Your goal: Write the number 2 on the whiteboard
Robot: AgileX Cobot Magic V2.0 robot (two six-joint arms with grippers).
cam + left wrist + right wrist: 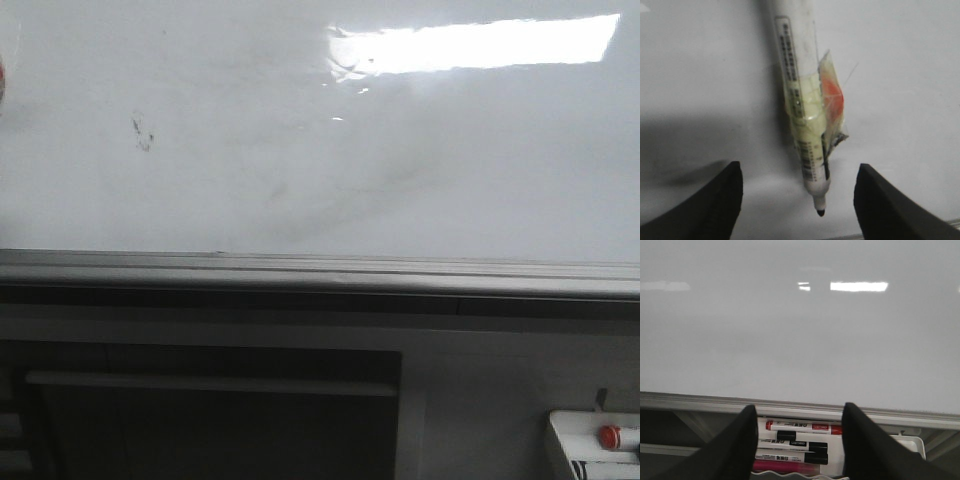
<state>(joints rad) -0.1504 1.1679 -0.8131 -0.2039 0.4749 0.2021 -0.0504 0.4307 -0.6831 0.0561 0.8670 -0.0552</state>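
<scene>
**White board still bare of its 2**

Glossy whiteboard (300, 150) shows only smears and a speckled smudge (142, 133); no digit. Left claw (797, 200) gapes, yet a taped marker (807, 130) points tip-first at the board, ready to write. Right claw (800, 440) hangs apart over a marker tray (912, 442).

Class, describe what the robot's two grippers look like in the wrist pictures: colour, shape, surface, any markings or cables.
Left gripper: two matte black fingers that are broad, with rounded tips and sloping inner edges. Right gripper: the same plain matte black fingers, wide at the base and narrowing toward the tips. No markings, cables or sleeves show on either, and the arms themselves are out of view.
</scene>
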